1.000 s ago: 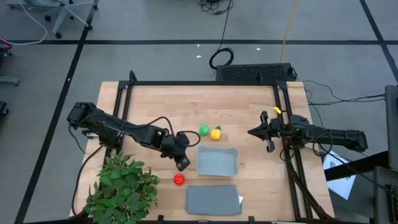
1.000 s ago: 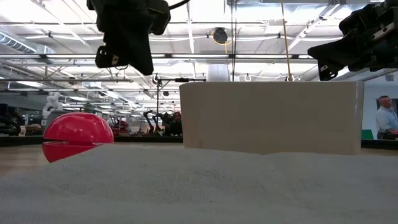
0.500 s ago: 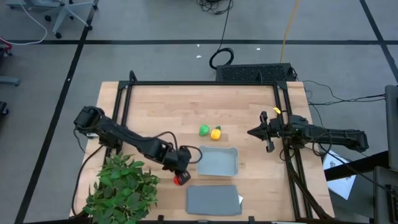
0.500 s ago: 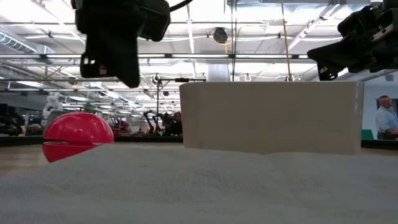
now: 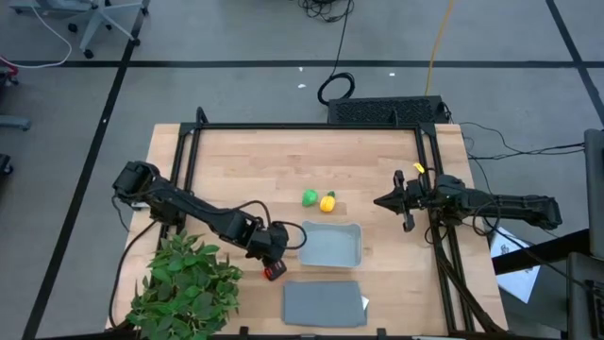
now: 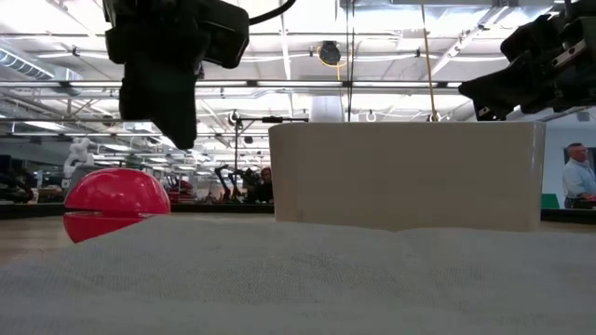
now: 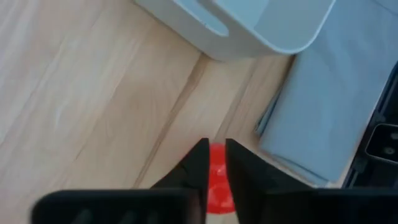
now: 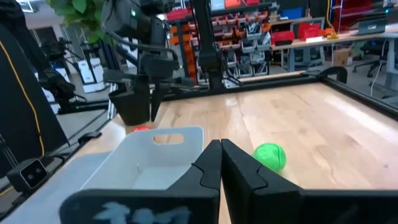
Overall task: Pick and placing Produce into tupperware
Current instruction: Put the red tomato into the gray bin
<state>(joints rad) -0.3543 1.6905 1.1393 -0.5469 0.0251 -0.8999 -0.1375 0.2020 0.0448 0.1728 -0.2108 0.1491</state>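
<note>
Left tool (image 5: 275,271) hangs right over the red produce (image 7: 217,177), which we see on the worktop (image 5: 245,161) through the narrow gap between its fingers, just beside the tupperware (image 5: 331,244). We find the green piece (image 5: 309,197) and yellow piece (image 5: 327,201) close together near the tupperware's far side. Right tool (image 5: 382,201) waits, closed

Table (image 5: 283,161) pale matt wood; tupperware (image 5: 330,245) smooth plastic; red produce (image 6: 115,202) glossy.

left pincer (image 7: 214,163) | slightly parted | over red produce (image 7: 219,177)
</note>
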